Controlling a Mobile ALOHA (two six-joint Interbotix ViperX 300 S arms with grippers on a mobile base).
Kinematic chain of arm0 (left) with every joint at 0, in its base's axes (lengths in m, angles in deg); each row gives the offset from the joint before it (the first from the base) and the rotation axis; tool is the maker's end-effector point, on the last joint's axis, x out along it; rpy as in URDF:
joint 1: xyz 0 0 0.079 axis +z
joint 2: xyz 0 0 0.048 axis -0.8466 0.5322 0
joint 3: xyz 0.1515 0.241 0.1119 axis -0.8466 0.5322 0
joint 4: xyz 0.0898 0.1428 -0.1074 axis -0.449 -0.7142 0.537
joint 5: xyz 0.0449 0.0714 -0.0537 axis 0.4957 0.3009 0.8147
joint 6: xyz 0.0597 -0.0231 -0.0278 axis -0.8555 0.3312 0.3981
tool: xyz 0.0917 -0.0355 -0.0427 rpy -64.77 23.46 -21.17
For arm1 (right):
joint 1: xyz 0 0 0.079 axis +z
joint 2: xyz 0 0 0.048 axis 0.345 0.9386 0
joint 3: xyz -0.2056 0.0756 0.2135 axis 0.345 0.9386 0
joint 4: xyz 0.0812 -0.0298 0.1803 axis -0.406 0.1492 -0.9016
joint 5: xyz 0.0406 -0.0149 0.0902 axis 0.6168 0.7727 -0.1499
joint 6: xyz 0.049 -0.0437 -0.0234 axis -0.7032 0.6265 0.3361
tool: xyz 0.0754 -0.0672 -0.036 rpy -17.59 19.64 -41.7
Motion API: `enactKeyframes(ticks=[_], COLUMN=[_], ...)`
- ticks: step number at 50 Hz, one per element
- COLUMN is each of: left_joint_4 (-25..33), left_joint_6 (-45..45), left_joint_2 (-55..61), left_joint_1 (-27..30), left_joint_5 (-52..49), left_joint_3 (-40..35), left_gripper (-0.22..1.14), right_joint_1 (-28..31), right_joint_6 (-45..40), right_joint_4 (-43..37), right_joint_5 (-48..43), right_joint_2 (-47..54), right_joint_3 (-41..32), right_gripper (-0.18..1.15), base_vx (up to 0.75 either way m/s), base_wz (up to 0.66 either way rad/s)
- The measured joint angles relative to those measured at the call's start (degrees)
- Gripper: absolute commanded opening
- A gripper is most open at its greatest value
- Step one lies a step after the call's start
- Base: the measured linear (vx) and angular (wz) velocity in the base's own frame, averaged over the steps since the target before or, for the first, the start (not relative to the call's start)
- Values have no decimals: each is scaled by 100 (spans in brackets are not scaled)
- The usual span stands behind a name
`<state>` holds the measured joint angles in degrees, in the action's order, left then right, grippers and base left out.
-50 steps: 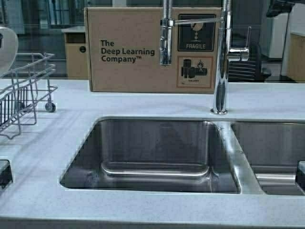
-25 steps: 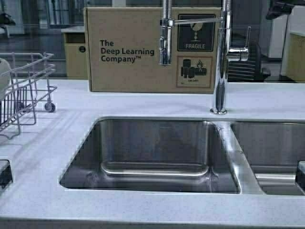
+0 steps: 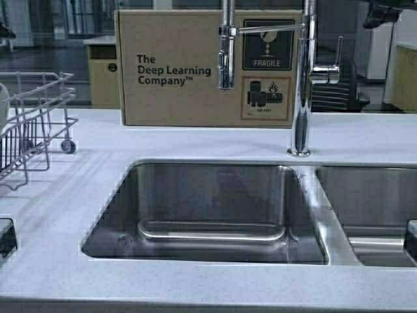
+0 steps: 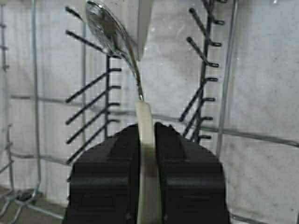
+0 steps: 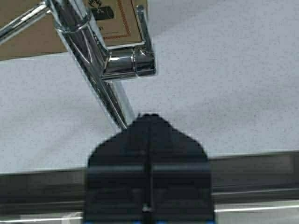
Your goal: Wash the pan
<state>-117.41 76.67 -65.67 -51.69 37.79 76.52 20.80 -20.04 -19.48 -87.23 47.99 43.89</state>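
Note:
My left gripper (image 4: 148, 127) is shut on the pale handle (image 4: 149, 158) of the pan, held edge-on over the wire dish rack (image 4: 91, 95). A shiny metal neck (image 4: 112, 32) runs from the handle to the pan's white body (image 4: 144, 21), which is mostly out of frame. In the high view only a white sliver of the pan (image 3: 2, 104) shows at the far left, behind the rack (image 3: 39, 111). My right gripper (image 5: 148, 117) is shut with nothing in it, held up above the counter and sink, facing the tap's base.
A double steel sink (image 3: 208, 208) sits in the pale counter, with a tall chrome tap (image 3: 301, 78) behind the divider. A cardboard box (image 3: 182, 65) stands at the back of the counter. The tap's lever (image 5: 131, 63) is just beyond my right gripper.
The white pan has moved left and down behind the dish rack, almost out of the high view. The right arm and the base have not moved.

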Motion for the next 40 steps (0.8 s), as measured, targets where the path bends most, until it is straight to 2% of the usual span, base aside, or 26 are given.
enactKeyframes(ticks=[5,8,14,40], left_joint_4=[0,9,18,105], left_joint_6=[26,44,53,97], left_joint_2=[176,255,325,44], left_joint_1=[-18,-18,18,9], left_joint_5=[9,-53,-105,-88], left_joint_3=[-44,-97,-176,-220], left_gripper=[97,107,100,101], right_joint_1=[0,9,-9,0], right_joint_6=[0,0,0,9], right_joint_4=[0,0,0,9], right_joint_5=[0,0,0,0], right_joint_2=[18,18,26,79], right_joint_3=[0,0,9,9], right_gripper=[5,5,5,5], base_vx=[0,0,0,0], base_wz=[0,0,0,0])
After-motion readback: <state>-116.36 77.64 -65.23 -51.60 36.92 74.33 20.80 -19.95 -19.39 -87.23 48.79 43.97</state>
